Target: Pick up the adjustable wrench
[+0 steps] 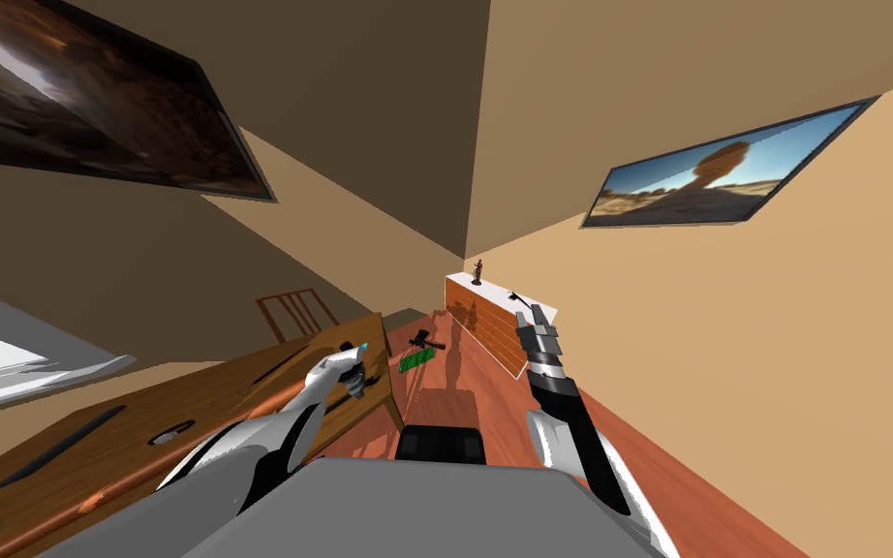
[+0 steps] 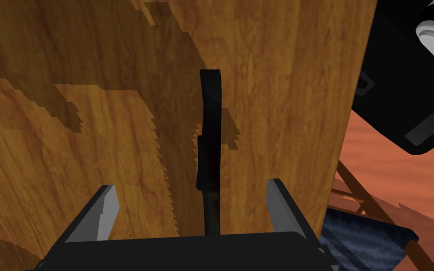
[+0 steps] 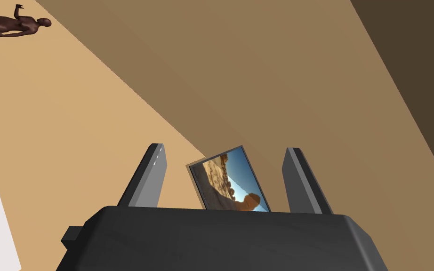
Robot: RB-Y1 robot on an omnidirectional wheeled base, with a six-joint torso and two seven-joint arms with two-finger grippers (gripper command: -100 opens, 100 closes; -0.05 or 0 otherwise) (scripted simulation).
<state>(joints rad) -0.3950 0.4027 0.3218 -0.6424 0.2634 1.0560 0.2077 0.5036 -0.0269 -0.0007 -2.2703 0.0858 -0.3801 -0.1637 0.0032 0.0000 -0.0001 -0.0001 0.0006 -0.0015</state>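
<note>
As seen along the left gripper point(image 2: 190, 186), spread wide and empty: dark adjustable wrench point(image 2: 210, 141) flat on wooden table point(image 2: 282, 94), lined up between the fingers, touching neither. Further right, right gripper point(image 3: 226, 148) raised near wall, likewise wide, holding nothing.

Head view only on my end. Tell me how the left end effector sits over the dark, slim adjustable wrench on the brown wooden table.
Observer: The left end effector is open; the dark, slim adjustable wrench lies between its fingers, touching neither.
Operator: Give its heading.
Observer: It runs lengthwise, straight ahead of the end effector, flat on the brown wooden table.
Operator: Report the right end effector.
Observer: The right end effector is open and holds nothing.
</note>
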